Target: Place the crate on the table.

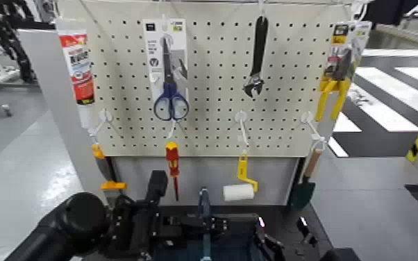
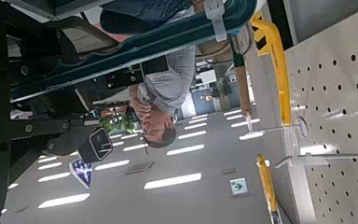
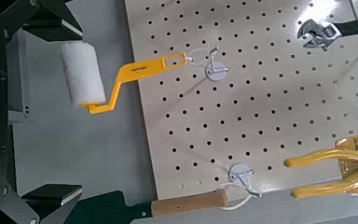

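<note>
We see the crate [image 1: 208, 244] low in the head view, right below the pegboard [image 1: 212, 76], its upright blue handle [image 1: 204, 208] rising at the middle. The left end effector [image 1: 157, 232] sits at the crate's upright handle and the right end effector [image 1: 271, 243] is to the right of the crate, open and empty; we cannot tell whether the left one is wide, narrow or holding the crate, because dark arm parts crowd both sides. The black counter [image 1: 307, 223] shows only as a dark strip beside the crate, directly under the pegboard.

Across the pegboard hang a tube of sealant [image 1: 78, 66], packaged blue scissors [image 1: 170, 69], a black wrench [image 1: 256, 59] and yellow pliers [image 1: 337, 80]. Below its lower edge dangle a red-and-yellow screwdriver [image 1: 173, 166], a paint roller [image 1: 238, 189] with a yellow handle and a tool with a wooden handle [image 1: 312, 165]. The screwdriver and roller hang just above the crate, either side of its handle.

The right wrist view shows the same roller [image 3: 82, 75], the wooden handle [image 3: 191, 203] and the pliers [image 3: 340, 168] against the board. Beyond the pegboard lies a grey floor [image 1: 10, 173] with white stripes [image 1: 385, 104]. The left wrist view catches a person [image 2: 158, 93] in a checked shirt.
</note>
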Tool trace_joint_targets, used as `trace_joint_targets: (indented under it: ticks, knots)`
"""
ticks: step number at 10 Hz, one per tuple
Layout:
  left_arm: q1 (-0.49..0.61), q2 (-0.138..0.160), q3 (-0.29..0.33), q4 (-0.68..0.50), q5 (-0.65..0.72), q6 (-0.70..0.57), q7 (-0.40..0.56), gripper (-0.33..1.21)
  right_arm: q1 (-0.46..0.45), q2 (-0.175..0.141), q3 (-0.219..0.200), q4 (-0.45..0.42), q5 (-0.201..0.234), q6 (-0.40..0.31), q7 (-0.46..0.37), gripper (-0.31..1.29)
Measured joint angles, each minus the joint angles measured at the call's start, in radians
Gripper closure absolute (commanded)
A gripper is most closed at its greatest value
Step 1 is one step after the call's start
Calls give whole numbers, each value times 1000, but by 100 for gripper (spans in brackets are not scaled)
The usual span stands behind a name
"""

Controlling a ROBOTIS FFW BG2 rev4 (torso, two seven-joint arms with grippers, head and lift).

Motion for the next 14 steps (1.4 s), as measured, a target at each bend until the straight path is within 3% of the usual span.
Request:
trace_joint_targets:
  ticks: [8, 12, 14]
  knots:
    - [-9, -14, -14, 61, -75, -54, -48, 100, -9, -7, 5, 7, -3, -10, 0, 15]
    - [-6, -19, -3, 69, -102, -75, -54, 50, -9, -8, 6, 7, -5, -10, -1, 15]
    - [11, -27, 32, 42, -153, -111, -42, 45, -8, -8, 4, 7, -6, -10, -1, 15]
